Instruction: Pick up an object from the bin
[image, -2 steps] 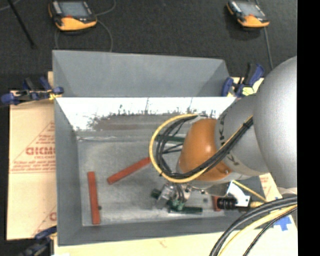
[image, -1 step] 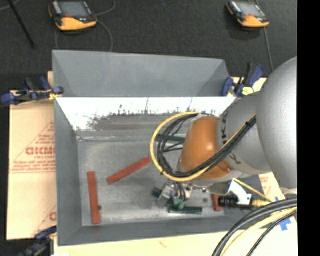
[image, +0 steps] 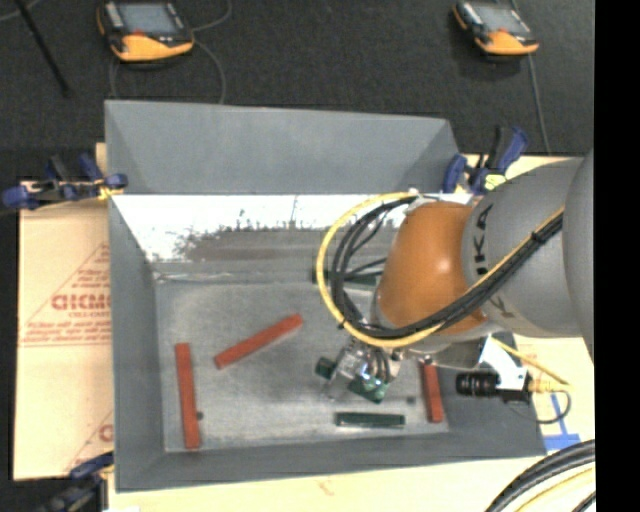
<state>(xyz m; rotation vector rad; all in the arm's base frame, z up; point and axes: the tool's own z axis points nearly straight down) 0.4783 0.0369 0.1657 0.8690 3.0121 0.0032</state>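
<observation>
camera view: tool (image: 362, 378) nr bin (image: 300, 468) front wall, beside dark bar (image: 370, 421).

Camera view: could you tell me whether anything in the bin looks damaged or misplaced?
Nothing stands out. One red stick by the left wall, another slanted mid-floor, a third at right and a dark green flat bar lie loose in the grey metal bin; its back wall looks scuffed.

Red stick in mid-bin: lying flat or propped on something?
Lying flat: the red stick rests slantwise on the bare bin floor, touching nothing else.
</observation>
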